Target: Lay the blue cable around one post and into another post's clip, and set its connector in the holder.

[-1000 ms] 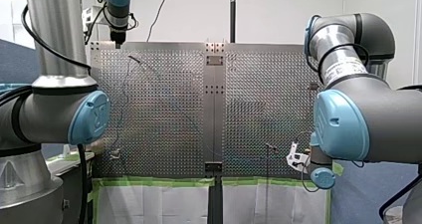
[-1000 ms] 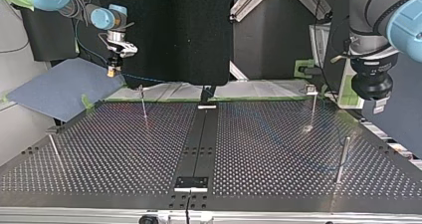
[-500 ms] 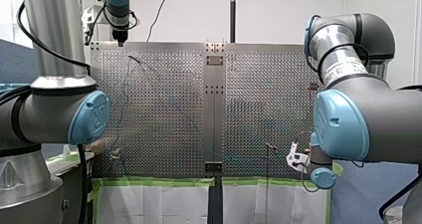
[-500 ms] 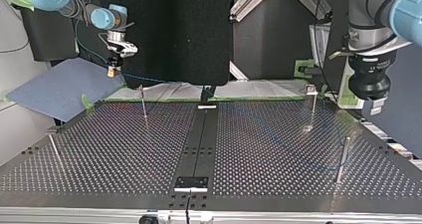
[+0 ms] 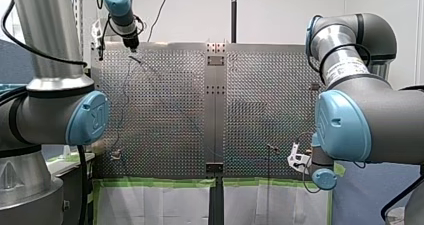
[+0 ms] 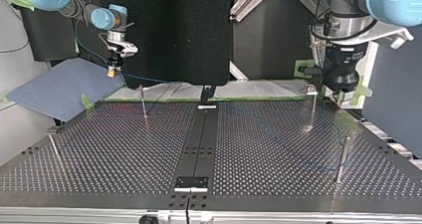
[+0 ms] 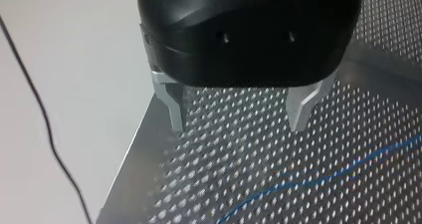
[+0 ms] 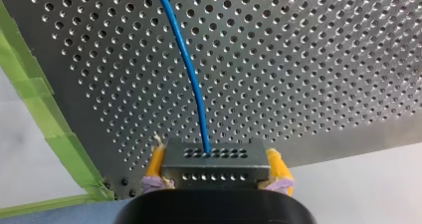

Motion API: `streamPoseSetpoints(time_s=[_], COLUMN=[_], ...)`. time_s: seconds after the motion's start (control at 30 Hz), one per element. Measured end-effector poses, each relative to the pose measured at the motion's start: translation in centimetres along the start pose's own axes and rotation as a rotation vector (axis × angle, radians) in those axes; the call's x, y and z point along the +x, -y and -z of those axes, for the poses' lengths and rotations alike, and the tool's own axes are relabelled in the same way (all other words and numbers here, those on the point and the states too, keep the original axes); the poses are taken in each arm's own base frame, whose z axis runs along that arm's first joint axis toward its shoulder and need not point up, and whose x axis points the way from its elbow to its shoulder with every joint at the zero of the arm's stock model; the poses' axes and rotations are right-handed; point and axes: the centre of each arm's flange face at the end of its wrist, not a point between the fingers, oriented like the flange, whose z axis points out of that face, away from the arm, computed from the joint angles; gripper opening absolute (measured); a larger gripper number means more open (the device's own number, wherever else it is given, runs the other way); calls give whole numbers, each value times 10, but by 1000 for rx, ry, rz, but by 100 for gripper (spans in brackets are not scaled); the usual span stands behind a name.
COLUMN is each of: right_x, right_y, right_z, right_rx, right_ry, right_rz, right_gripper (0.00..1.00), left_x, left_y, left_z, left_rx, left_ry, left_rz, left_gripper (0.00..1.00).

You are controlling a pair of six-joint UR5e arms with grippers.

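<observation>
The grey connector (image 8: 214, 164) sits between the yellow pads of my right gripper (image 8: 215, 176), which is shut on it. The blue cable (image 8: 188, 64) runs from it over the perforated plate. In the top view my right gripper (image 6: 113, 71) hangs beyond the plate's far left edge, and the cable (image 6: 149, 79) trails off toward the middle. My left gripper (image 7: 239, 119) is open, its metal fingers (image 7: 175, 109) empty above the plate, with cable (image 7: 318, 176) lying ahead of it. In the top view it (image 6: 341, 95) hovers beside a clip-topped post (image 6: 312, 107).
More thin posts stand at the top view's left (image 6: 143, 104), far left (image 6: 53, 148) and right (image 6: 342, 159). A dark centre strip with small brackets (image 6: 191, 183) splits the plate. Green tape (image 8: 54, 134) edges the plate. A blue-grey sheet (image 6: 59, 87) lies off the plate's far left corner.
My left arm has swung from the top view's right edge toward the clip-topped post; in the front view it has shifted right. My right arm and the connector have stayed put.
</observation>
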Motion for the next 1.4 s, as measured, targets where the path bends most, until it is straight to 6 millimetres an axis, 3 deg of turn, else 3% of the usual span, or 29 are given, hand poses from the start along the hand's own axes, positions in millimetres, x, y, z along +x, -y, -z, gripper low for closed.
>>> streamPoseSetpoints(time_s=[0.53,1.07,1.4], right_x=[0,-1,-1], right_y=[1,4,4], right_z=[0,0,0], right_rx=[2,7,8], right_ry=[0,3,4], right_rz=[4,6,4], right_gripper=[0,0,0], left_x=[76,159,216], left_y=[21,45,55], left_z=[-14,-5,-4], left_rx=[184,390,404], left_ry=[-101,-217,-274], left_rz=[96,42,-18], left_gripper=[100,100,100])
